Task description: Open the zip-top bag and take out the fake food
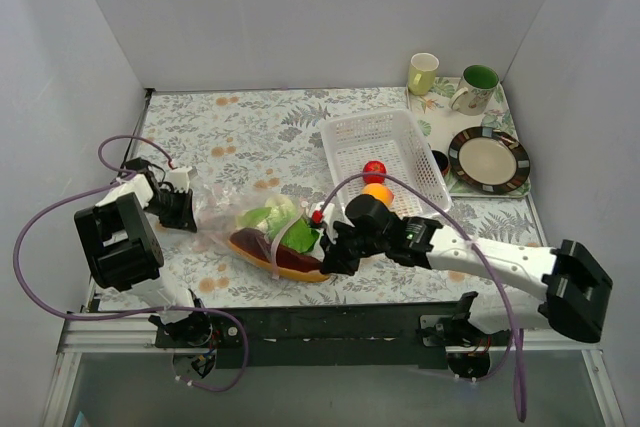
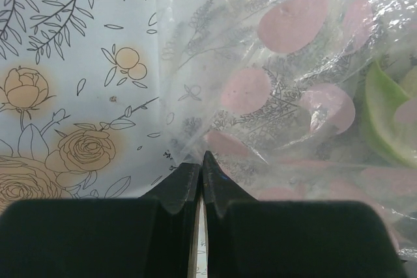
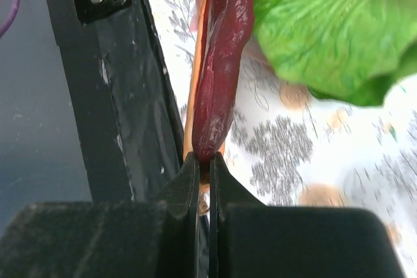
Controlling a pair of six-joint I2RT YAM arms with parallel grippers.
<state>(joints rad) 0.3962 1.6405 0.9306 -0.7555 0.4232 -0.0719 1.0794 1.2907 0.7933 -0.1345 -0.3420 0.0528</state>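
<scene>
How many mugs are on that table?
2: a pale yellow ceramic mug at the far right, and a white ceramic mug with green inside just right of it.

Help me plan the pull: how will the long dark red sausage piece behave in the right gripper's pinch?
Probably stiff: the sausage piece holds its long shape though the right gripper pinches only its tip. Its glossy skin looks slippery, so it may slide out. Held by one end, it could swivel.

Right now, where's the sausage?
Top view, near-centre: the sausage lies at the bag's right end beside the lettuce, its tip pinched in the right claw.
</scene>
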